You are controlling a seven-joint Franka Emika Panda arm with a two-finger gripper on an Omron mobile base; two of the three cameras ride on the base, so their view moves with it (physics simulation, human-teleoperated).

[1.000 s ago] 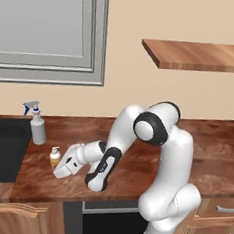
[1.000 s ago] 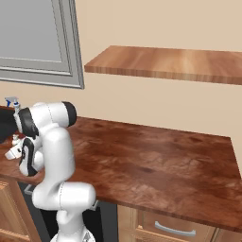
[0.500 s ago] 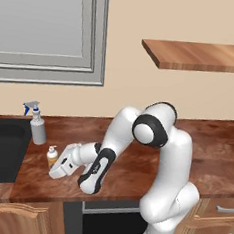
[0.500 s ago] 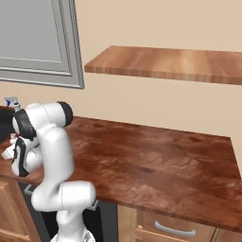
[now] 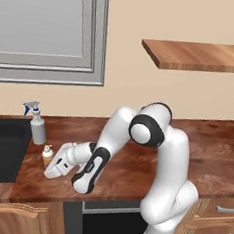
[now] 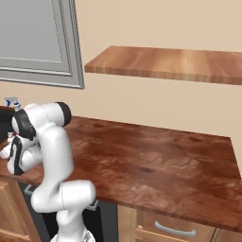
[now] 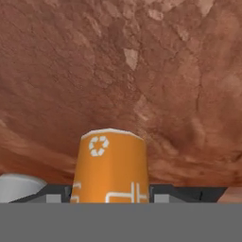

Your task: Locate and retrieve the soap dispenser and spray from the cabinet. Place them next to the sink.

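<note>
I am bringing the soap bottle (image 5: 47, 155) down toward the worktop (image 5: 137, 141), and across the last second the arm has been swinging it closer to the sink (image 5: 3, 144). The tool (image 5: 49, 162) is clamped on the soap bottle; in the hand view the orange body (image 7: 111, 168) is sitting squarely between the fingers, with brown worktop spreading beyond it. The spray bottle (image 5: 36, 124) is already standing on the worktop just beside the sink, and the soap bottle is now hanging near it, a little further from the sink's back edge. The shelf (image 5: 199, 56), well away from the sink along the wall, is bare. I judge this to be the closing placement: what remains is setting the soap bottle upright and letting go.
</note>
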